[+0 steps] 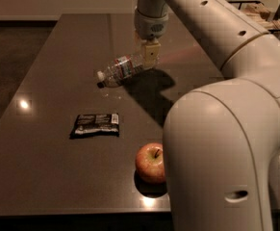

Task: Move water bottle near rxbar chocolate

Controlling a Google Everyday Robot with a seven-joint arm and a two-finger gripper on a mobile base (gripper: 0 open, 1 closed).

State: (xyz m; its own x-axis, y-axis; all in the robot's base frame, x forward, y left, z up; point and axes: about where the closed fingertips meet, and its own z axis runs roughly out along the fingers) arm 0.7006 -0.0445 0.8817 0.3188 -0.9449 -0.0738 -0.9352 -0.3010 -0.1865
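Note:
The water bottle (122, 70) is clear and crinkled, with a white cap and a red, white and blue label band. It is tilted, cap end low and pointing left. My gripper (149, 57) hangs from the arm above the middle of the table and is shut on the bottle's base end. The bottle throws a shadow on the table to its right. The rxbar chocolate (95, 125), a flat black wrapper with white print, lies on the table nearer the camera, below and left of the bottle, well apart from it.
A red-yellow apple (150, 163) sits near the table's front edge, right of the bar. The arm's large white body (221, 162) fills the right foreground. The dark table (57, 57) extends left and back. Cluttered items stand at the far right (260, 11).

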